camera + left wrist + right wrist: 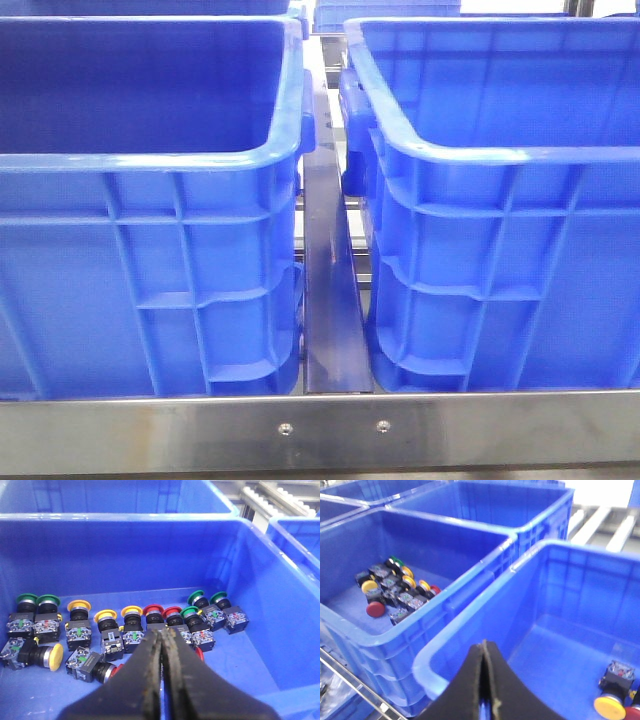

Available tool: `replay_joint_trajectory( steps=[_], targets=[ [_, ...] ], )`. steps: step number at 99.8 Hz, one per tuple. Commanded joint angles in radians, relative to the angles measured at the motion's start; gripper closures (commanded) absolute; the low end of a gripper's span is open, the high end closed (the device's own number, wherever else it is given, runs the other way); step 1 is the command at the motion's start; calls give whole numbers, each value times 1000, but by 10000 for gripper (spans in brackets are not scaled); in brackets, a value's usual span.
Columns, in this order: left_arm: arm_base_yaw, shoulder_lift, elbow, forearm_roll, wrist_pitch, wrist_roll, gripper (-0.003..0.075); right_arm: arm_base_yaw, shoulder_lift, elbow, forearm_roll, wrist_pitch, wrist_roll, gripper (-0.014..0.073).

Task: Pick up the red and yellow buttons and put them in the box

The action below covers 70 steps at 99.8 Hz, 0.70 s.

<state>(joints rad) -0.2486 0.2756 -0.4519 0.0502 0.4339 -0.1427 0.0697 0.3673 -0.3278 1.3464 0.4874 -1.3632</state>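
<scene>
In the left wrist view, several push buttons lie in a row on the floor of a blue crate (150,545). Among them are yellow buttons (105,616) and red buttons (153,611). My left gripper (164,632) hangs above them, shut, with nothing between its fingers. The right wrist view shows a neighbouring blue box (560,630) holding a yellow button (609,707) and a red button (634,712) in its corner. My right gripper (483,644) is shut and empty over that box's near rim. Neither gripper shows in the front view.
Green buttons (196,595) sit among the others. The front view shows two tall blue crates, left (150,160) and right (500,155), a narrow gap (330,280) between them and a steel rail (320,430) in front. More crates stand behind.
</scene>
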Motion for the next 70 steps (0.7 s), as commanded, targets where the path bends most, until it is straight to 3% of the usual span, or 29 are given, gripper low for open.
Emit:
replay_joint_trajectory(
  steps=[1, 70],
  targets=[
    [0, -27, -7, -10, -91, -10, 741, 0, -62, 3, 35, -28, -15, 695],
    [0, -53, 11, -1, -66, -10, 741, 0, -122, 17, 35, -25, -15, 695]
  ],
)
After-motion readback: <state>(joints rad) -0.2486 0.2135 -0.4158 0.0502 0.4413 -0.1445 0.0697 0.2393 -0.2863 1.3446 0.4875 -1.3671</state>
